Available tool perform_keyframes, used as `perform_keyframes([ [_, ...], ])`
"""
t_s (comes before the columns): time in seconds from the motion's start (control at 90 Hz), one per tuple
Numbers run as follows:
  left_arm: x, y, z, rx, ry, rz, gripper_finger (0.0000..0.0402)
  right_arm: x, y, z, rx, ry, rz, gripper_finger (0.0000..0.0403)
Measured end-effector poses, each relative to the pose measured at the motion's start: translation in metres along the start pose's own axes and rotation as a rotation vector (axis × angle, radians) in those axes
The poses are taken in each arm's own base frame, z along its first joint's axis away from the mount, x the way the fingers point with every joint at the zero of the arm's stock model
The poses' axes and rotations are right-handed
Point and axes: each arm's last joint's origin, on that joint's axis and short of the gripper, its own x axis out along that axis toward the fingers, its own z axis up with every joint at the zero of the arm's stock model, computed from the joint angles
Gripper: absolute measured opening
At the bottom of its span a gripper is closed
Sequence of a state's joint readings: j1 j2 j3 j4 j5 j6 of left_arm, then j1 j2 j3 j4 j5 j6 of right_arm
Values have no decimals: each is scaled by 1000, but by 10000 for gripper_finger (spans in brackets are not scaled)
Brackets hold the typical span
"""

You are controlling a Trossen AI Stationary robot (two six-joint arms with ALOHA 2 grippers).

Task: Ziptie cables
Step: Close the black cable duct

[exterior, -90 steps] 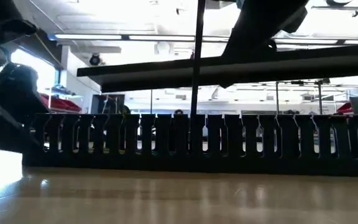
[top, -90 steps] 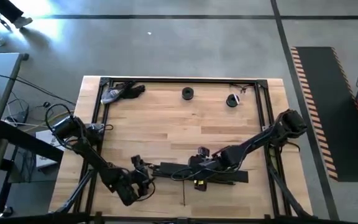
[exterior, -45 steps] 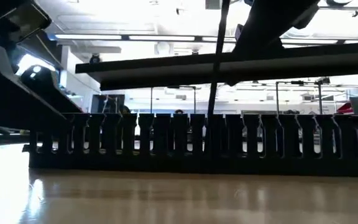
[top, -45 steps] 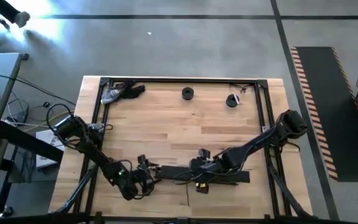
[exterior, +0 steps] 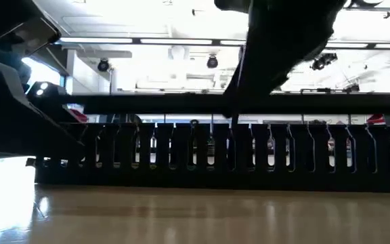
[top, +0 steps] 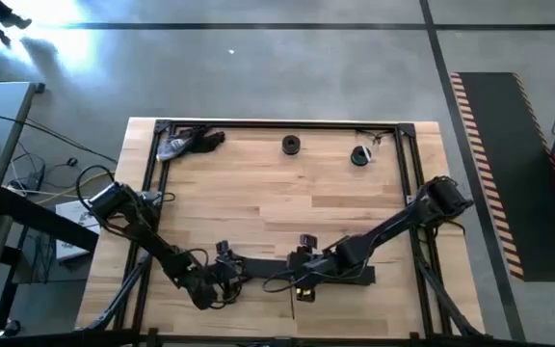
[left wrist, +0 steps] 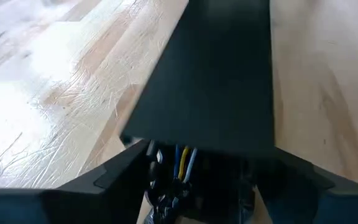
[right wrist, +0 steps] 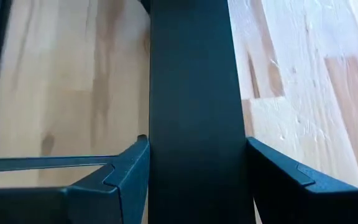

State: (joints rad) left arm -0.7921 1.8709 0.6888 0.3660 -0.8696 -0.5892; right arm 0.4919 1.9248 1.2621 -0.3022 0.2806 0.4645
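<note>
A long black slotted channel (exterior: 181, 152) lies on the table near its front edge. A flat black cover strip (exterior: 181, 103) is held level just above the channel's top. It is seen from above as a dark bar (top: 345, 276). My left gripper (top: 222, 272) is shut on the channel's left end (left wrist: 204, 93). My right gripper (top: 302, 268) is shut on the strip farther right (right wrist: 194, 93). The cables show as thin yellow, blue and white wires (left wrist: 182, 163) under the strip's end, and as thin loops (top: 277, 281) beside the channel. My left gripper pinches the channel's left end, one finger on each side. The fingers come from the table's left and point along the strip. The strip is level just above the channel's top. My right gripper has the strip between its two fingers, one on each long edge (right wrist: 149, 149), about midway along the strip. It reaches in from the table's right, slanting down. The strip runs on past the fingers and is level just above the channel.
At the far edge lie a grey and black tool (top: 186, 143), a black round part (top: 290, 145) and a second round part (top: 359, 154). A black frame rail (top: 277, 123) borders the table. A thin dark line (top: 292, 306) lies in front of the channel.
My right gripper has gone down and a little toward the table's left edge with the cover strip. A second ago the strip hung tilted above the channel. Now it is level and just above the channel's top.
</note>
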Motion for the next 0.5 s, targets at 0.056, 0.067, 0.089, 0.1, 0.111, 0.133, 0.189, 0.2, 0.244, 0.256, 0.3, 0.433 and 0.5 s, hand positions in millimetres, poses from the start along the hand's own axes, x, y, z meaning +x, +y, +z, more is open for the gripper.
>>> perform_keyframes([
  [0.056,0,0,0,0,0,0,242,2,1,0,-13,-6,2,204],
  [0.067,0,0,0,0,0,0,242,3,1,0,-17,-5,2,204],
  [0.089,0,0,0,0,0,0,242,4,1,-1,-18,-2,1,204],
  [0.1,0,0,0,0,0,0,242,5,1,-1,-18,-1,0,204],
  [0.111,0,0,0,0,0,0,242,5,1,-2,-20,1,-1,204],
  [0.133,0,0,0,0,0,0,241,7,0,-2,-21,5,-3,204],
  [0.189,0,0,0,4,0,0,241,9,0,-3,-26,10,-5,204],
  [0.2,0,0,0,3,0,0,241,9,0,-3,-27,10,-4,204],
  [0.244,0,0,0,3,1,0,241,9,0,-3,-28,11,-4,204],
  [0.256,0,0,0,3,1,0,241,9,0,-3,-28,12,-5,204],
  [0.3,0,0,0,3,1,-1,241,9,-1,-3,-26,12,-4,203],
  [0.433,0,0,0,0,2,-3,241,10,-4,-2,-13,24,2,203],
  [0.5,0,0,0,0,4,-5,241,13,-5,-2,-6,29,8,203],
])
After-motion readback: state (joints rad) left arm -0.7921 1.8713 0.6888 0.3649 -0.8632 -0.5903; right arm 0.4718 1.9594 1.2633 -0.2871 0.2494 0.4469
